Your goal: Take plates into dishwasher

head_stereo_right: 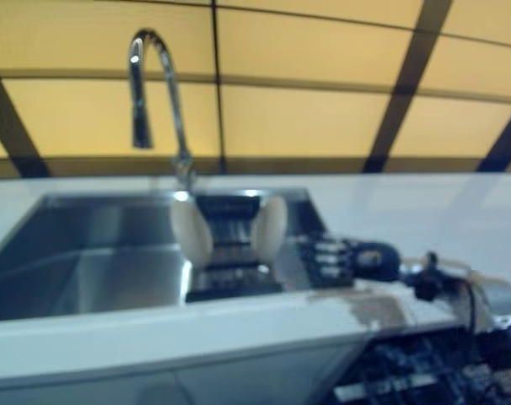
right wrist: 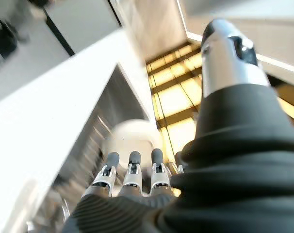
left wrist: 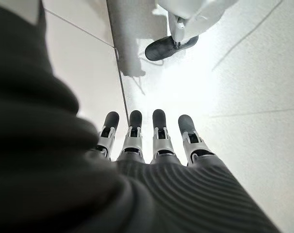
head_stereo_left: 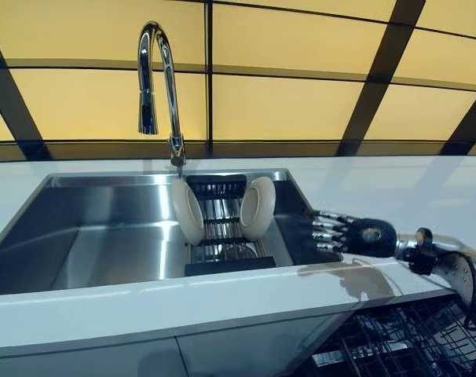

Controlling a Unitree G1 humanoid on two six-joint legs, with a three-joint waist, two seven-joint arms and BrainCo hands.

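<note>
Two plates (head_stereo_left: 222,209) stand on edge in the rack (head_stereo_left: 222,247) at the sink's (head_stereo_left: 104,236) right end, and we move our right hand (head_stereo_left: 344,234), fingers straight and empty, over the worktop (head_stereo_left: 395,188) edge away from them, our left hand (left wrist: 152,141) hanging relaxed above the floor.

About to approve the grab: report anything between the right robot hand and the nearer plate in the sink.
Nothing visible blocks it. The right robot hand is over the sink's right rim, fingers straight, with open space to the right plate standing on edge in the rack.
</note>
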